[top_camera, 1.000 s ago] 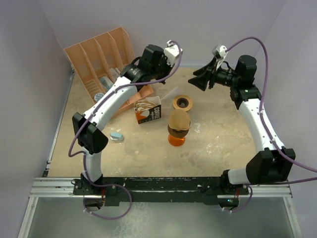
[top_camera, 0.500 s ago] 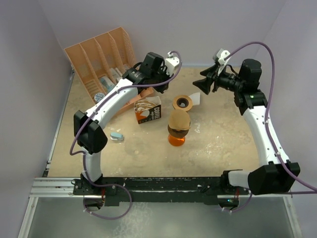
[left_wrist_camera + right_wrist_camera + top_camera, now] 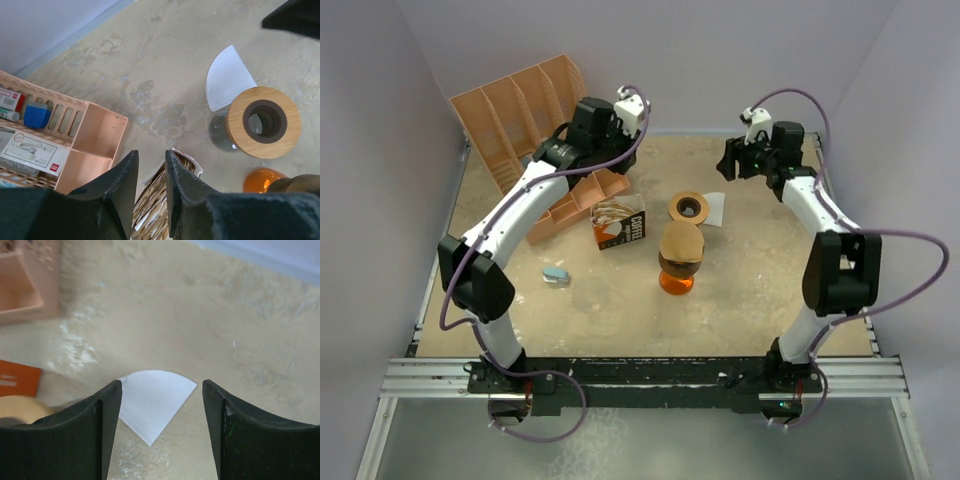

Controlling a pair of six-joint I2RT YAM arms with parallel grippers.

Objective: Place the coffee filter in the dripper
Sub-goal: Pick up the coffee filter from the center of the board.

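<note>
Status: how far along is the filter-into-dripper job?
Done: a white coffee filter lies flat on the table beside the dripper. In hand: nothing; the right gripper hangs open above it, and the left gripper is empty over the filter box. Left: pick up the filter and seat it in the dripper.

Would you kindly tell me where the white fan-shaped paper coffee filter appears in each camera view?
Top external: the white fan-shaped paper coffee filter lies flat on the table, right of centre, beside the wooden-ringed dripper.
Left wrist: upper right, just above-left of the dripper.
Right wrist: lower centre.
Shared landmark: the peach plastic organiser rack, on the left in every view.
</note>
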